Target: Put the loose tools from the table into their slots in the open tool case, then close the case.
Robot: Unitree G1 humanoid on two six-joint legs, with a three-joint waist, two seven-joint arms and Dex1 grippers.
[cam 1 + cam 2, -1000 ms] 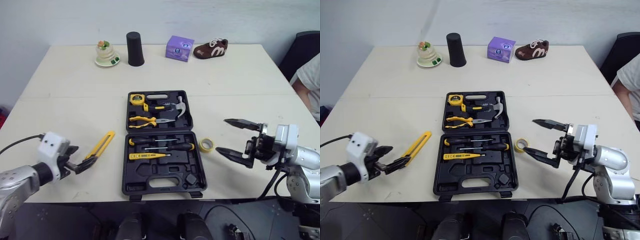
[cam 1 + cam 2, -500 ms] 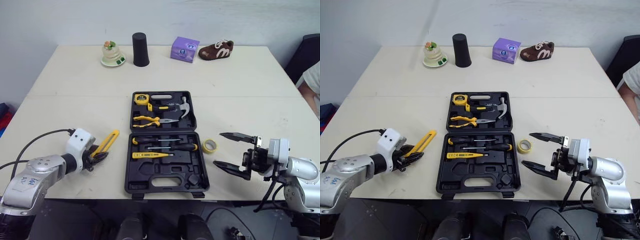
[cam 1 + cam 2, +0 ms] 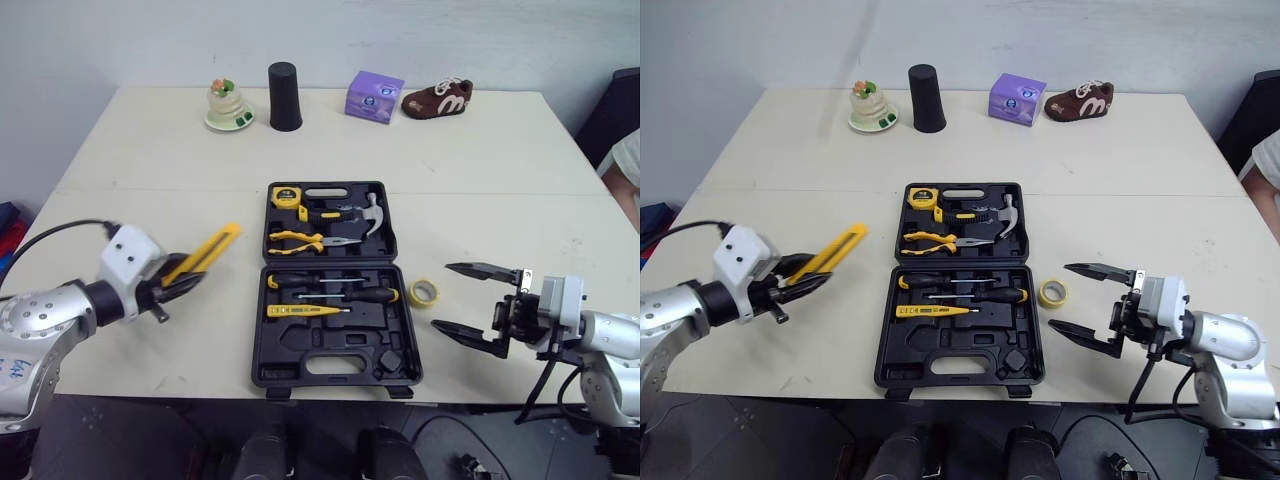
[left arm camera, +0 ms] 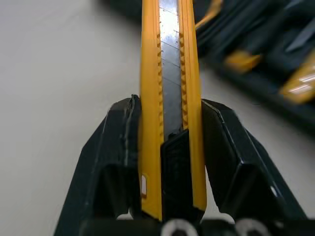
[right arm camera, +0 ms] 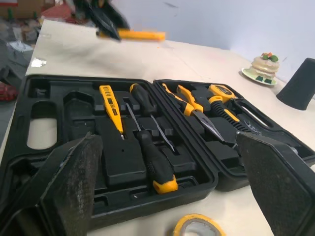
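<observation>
The open black tool case (image 3: 262,330) lies at the table's middle front, with a tape measure, hammer, pliers, screwdrivers and a yellow tester in its slots. My left gripper (image 3: 176,283) is shut on a yellow utility knife (image 3: 206,252), held above the table left of the case. The left wrist view shows the knife (image 4: 170,73) clamped between both fingers (image 4: 120,147). A yellow tape roll (image 3: 424,292) lies on the table just right of the case. My right gripper (image 3: 443,297) stands open beside that roll, holding nothing.
Along the table's far edge stand a small dish with a figurine (image 3: 228,105), a black cup (image 3: 285,83), a purple box (image 3: 374,97) and a brown shoe (image 3: 437,99). A person's sleeve (image 3: 630,160) shows at the right edge.
My left gripper has shut on the utility knife and raised it off the table. The right gripper has stayed open by the tape roll. The camera has shifted.
</observation>
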